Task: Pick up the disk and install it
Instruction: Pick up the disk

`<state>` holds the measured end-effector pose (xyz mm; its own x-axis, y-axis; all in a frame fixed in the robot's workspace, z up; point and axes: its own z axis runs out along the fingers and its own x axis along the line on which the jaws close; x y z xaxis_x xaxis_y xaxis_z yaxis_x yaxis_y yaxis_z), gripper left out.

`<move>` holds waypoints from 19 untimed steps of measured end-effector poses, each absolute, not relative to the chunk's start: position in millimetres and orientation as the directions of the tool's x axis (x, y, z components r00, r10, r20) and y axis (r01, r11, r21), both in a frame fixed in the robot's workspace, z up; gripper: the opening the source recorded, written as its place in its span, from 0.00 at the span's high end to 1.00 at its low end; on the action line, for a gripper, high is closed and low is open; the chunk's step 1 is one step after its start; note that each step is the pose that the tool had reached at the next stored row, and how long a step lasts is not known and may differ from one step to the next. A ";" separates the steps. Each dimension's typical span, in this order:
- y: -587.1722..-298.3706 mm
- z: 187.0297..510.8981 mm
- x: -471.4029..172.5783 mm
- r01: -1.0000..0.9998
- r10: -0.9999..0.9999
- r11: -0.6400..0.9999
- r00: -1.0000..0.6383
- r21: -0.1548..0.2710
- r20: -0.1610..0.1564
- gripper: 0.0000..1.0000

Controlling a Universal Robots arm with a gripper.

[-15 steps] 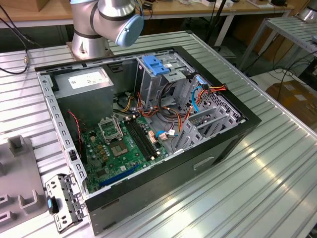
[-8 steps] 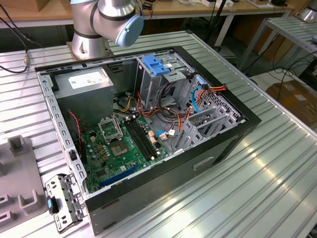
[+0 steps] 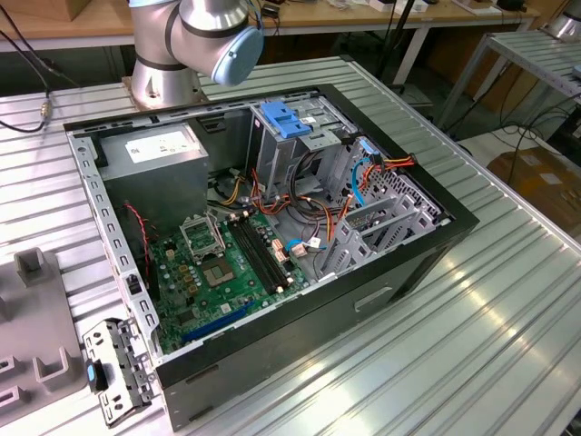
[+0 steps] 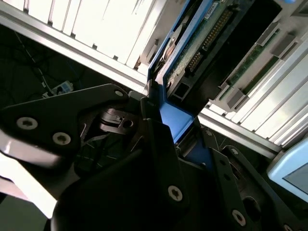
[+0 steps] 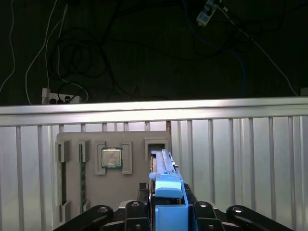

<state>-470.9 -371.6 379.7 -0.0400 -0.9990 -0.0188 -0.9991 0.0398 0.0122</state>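
The arm (image 3: pixel 195 27) has silver metal joint housings with a pale blue end cap (image 3: pixel 238 50). The gripper (image 5: pixel 168 211) body is black, apparently matte, fastened with silver screws (image 4: pixel 174 193).

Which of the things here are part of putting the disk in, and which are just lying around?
Part of the job: the disk, at the gripper; the open computer case and its drive cage.
Just lying about: the processor chip in the grey tray; the loose metal bracket beside the case.

Ribbed metal table (image 3: pixel 508 345), wooden bench (image 3: pixel 318 18) behind
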 end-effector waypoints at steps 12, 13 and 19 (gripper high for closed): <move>-371.6 400.2 -470.9 -0.999 -0.999 0.040 -0.040 0.012 -0.019 0.63; -371.6 401.2 -470.9 -0.999 -0.999 0.040 -0.040 0.012 -0.019 0.63; -371.6 401.9 -470.9 -0.999 -0.999 0.040 -0.040 0.012 -0.019 0.63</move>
